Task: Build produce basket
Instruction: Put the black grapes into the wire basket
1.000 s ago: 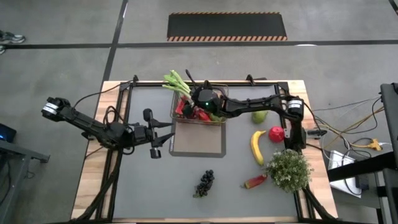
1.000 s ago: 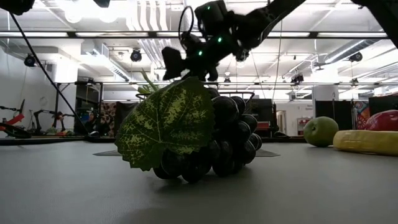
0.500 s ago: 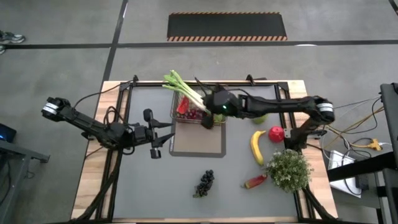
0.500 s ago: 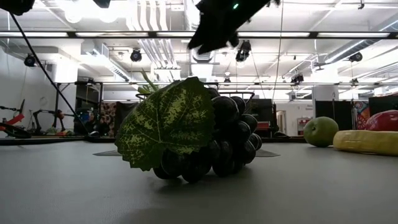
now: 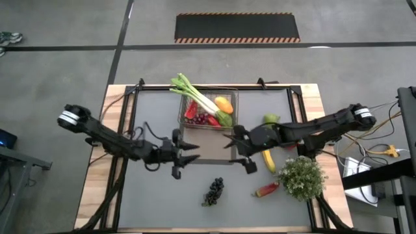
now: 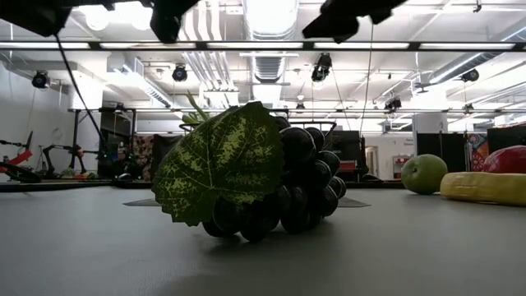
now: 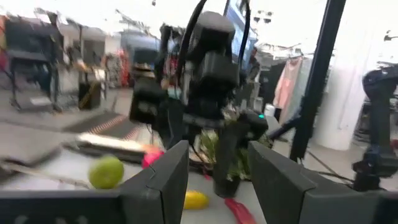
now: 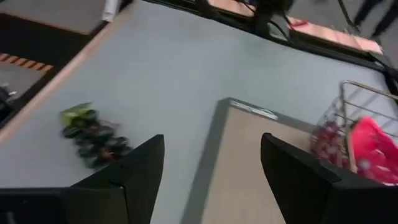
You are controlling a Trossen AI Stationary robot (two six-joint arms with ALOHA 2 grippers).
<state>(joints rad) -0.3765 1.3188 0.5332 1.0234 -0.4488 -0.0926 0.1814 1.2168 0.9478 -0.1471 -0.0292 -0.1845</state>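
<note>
The wire basket (image 5: 208, 110) stands at the far middle of the table. It holds the leek (image 5: 195, 94), an orange fruit (image 5: 223, 104), red pieces and a green one. Its watermelon slice (image 8: 373, 149) shows in the right wrist view. Dark grapes (image 5: 214, 190) with a leaf lie on the table near the front edge. The pear (image 5: 270, 119), banana (image 5: 268, 161) and red pepper (image 5: 266, 190) lie on the right. My left gripper (image 5: 190, 153) and right gripper (image 5: 234, 149) hover open over the mat (image 5: 208, 151), facing each other. Both are empty.
A bushy potted plant (image 5: 301, 177) stands at the right near corner beside the pepper. The red apple (image 6: 509, 159) shows behind the banana (image 6: 485, 187) in the low view. A black frame runs along the table's far and side edges. Bare grey table lies around the grapes (image 8: 93, 134).
My right gripper has drawn back from over the basket toward the near edge and now hangs over the mat's right side. An orange fruit shows in the basket where it was. My left gripper has moved right, out over the mat's left edge.
</note>
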